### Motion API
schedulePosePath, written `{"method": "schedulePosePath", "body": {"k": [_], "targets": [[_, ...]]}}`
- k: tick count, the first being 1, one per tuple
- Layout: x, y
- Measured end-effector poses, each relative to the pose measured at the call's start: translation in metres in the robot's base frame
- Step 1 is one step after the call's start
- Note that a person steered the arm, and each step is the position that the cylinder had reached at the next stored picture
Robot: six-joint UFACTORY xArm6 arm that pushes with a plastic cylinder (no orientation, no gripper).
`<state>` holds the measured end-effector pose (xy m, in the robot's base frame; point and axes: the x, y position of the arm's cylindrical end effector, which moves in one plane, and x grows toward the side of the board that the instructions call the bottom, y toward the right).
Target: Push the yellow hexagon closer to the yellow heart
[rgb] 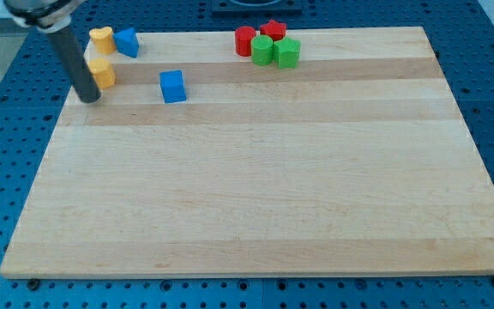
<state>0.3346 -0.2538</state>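
Note:
Two yellow blocks stand at the board's top left. One yellow block (102, 39) is at the top edge and looks like the heart. The other yellow block (104, 73) is just below it and looks like the hexagon; the rod hides its left side. A small gap separates the two. My tip (89, 98) rests on the board at the lower left of the lower yellow block, touching or nearly touching it.
A blue triangular block (128, 42) sits right of the upper yellow block. A blue cube (172, 87) lies further right. At the top middle stand a red cylinder (244, 40), a red block (273, 30), a green cylinder (262, 50) and a green block (287, 52).

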Motion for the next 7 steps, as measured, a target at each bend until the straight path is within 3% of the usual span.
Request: {"method": "schedulePosePath", "body": {"k": [1, 3, 4, 5, 6, 7], "targets": [[-0.041, -0.013], [-0.032, 0.005], [-0.039, 0.043], [-0.064, 0.037], [-0.067, 0.031], [-0.031, 0.029]]}}
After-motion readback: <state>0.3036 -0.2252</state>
